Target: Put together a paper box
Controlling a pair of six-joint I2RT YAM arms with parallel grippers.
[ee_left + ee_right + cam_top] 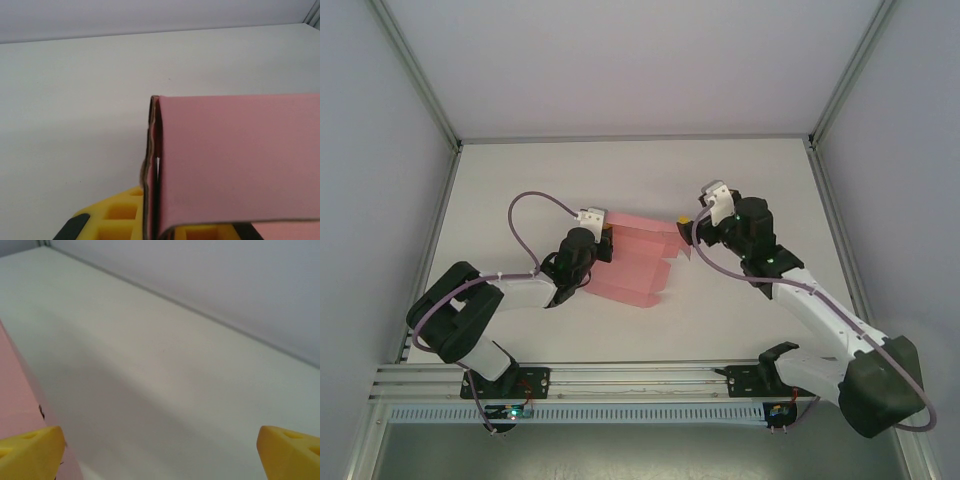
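Observation:
The paper box (640, 262) is pink card, partly folded, lying mid-table between both arms. My left gripper (607, 243) is at its left edge and shut on it. In the left wrist view a folded pink panel (240, 160) stands up from a doubled, wavy edge that runs down between the yellow fingers (112, 215). My right gripper (688, 228) is at the card's right end, open. Its yellow fingertips (30, 455) stand wide apart with only bare table between them. A strip of pink card (12, 390) lies just beside the left fingertip.
The white table (750, 180) is walled by grey panels with a metal frame along its edges. An aluminium rail (640, 380) runs along the near edge by the arm bases. Purple cables loop over both arms.

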